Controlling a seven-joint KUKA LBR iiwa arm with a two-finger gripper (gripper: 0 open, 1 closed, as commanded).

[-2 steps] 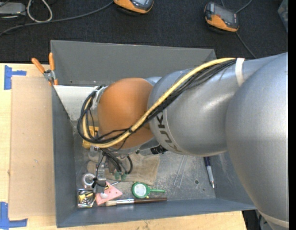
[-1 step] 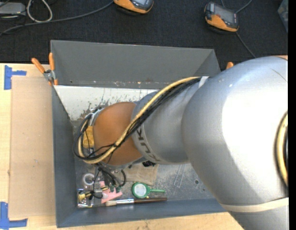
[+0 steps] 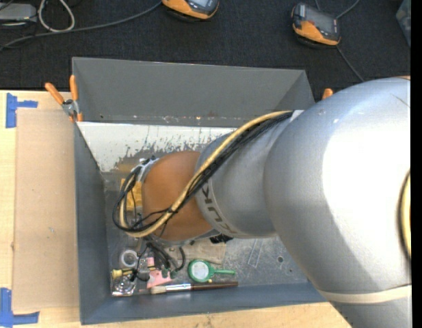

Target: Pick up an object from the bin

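Note:
A dark part of my gripper (image 3: 156,253) sticks out under the arm's orange cover, low at the bin's front left. It hangs just above a pink piece (image 3: 156,277) and beside a small silver ring (image 3: 129,257). A green round lens with a short green handle (image 3: 201,272) lies just to its right. A thin brown stick (image 3: 197,286) runs along the front wall below them. A shiny metal and yellow item (image 3: 123,283) sits in the front left corner.
A yellow thing (image 3: 133,200) peeks out to the left of the orange cover, by the bin's left wall. The arm and its black and yellow cables hide the middle and right of the bin. The bin's sloped walls close in on all sides.

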